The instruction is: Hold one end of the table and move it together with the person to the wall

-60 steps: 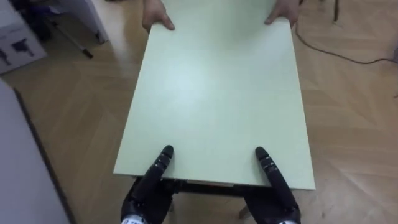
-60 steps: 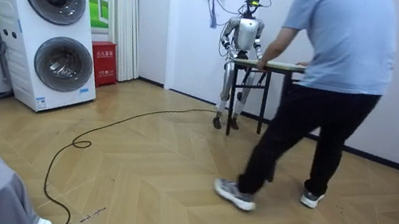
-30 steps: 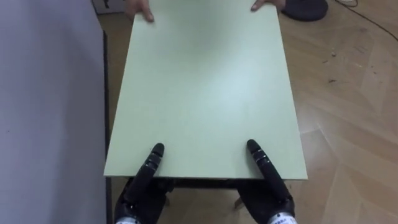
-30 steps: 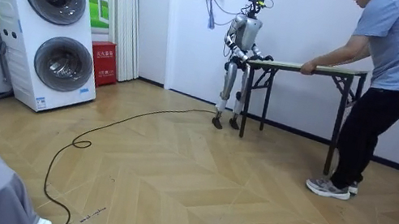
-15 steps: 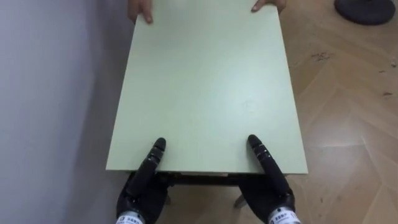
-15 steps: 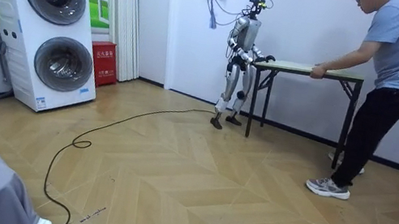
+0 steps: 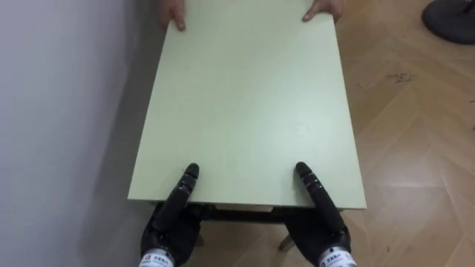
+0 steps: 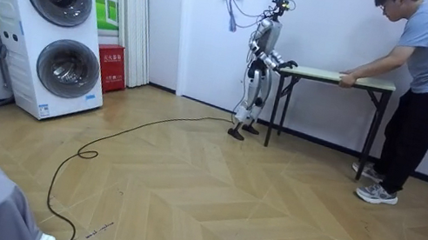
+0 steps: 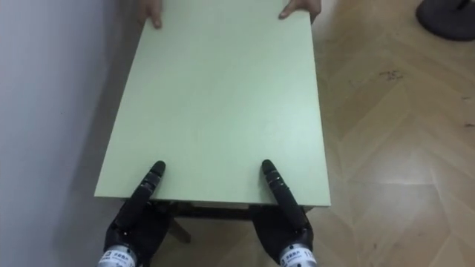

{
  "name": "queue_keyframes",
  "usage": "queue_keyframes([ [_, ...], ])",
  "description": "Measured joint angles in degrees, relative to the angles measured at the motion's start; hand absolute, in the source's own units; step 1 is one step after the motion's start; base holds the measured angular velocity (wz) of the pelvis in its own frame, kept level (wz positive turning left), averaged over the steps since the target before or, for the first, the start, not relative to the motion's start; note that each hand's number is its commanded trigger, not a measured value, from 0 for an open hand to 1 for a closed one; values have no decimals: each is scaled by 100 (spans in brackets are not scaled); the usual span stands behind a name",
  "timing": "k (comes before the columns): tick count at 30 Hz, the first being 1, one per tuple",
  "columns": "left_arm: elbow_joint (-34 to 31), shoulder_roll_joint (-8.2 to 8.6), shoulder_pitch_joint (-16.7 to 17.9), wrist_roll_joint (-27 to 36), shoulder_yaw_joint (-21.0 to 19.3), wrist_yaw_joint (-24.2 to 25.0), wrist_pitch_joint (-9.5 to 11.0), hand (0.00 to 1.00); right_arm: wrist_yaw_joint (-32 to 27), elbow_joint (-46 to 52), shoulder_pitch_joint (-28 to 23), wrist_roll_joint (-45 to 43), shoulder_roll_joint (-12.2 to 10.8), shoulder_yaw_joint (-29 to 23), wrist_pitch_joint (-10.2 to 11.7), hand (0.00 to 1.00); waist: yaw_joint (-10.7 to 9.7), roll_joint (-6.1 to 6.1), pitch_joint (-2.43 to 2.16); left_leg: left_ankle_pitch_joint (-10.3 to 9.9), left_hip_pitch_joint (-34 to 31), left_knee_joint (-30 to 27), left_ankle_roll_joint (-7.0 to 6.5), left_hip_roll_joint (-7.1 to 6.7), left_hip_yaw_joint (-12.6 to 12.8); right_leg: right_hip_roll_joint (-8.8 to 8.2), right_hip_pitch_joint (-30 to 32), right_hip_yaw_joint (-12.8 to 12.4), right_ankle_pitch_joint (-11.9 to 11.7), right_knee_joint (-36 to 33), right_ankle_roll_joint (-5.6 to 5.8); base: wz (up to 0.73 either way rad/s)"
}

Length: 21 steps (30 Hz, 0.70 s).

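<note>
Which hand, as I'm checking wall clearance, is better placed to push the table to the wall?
Probably the right hand: it is on the table at the side open to the floor; the left hand sits beside the wall.

Table top [image 7: 249,111]: pale green, rectangular, bare across its middle.
Table legs [image 8: 373,121]: dark and thin, under the top.
Near edge of the table: left hand [image 7: 177,211] and right hand [image 7: 320,211], each reaching up onto the top, well apart.
Long sides of the table: a person's 2 hands [image 7: 172,13], 1 on each side.
Floor [image 7: 415,148]: wood parquet in herringbone, right of the table.
Dark round base [image 7: 449,18]: on the floor, beyond the table's far right corner.
Cable [image 8: 104,140]: dark, looping over the floor, well apart from the table.
</note>
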<state>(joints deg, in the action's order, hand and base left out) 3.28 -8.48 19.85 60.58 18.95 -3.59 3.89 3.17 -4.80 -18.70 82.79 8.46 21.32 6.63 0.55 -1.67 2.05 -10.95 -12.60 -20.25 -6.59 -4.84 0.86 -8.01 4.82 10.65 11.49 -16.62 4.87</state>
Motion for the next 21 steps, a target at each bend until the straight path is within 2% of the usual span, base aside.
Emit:
queue_keyframes([
  [3,1,2,7,0,7,-1,-11,100,-32,-12,-4,9,-11,15,0,100,-4,42,5,1,76,75,-2,-4,9,14,-36,-161,-1,19,-1,-1],
  [6,19,-5,41,-15,-23,-7,-25,100,-104,-28,-9,25,-28,64,-4,100,6,172,2,1,226,219,-1,-21,46,45,-207,-437,-9,261,-7,-4],
  [10,16,7,41,-59,-22,-5,-31,100,-101,-31,-18,37,-18,52,-3,100,5,187,1,1,262,271,-1,-29,61,59,-272,-578,-52,414,3,0],
  [21,124,20,47,-103,-34,-6,-46,100,-101,-170,-26,14,-98,-3,-47,100,-8,184,2,0,383,313,1,-20,73,70,-373,-590,-54,411,3,0],
])
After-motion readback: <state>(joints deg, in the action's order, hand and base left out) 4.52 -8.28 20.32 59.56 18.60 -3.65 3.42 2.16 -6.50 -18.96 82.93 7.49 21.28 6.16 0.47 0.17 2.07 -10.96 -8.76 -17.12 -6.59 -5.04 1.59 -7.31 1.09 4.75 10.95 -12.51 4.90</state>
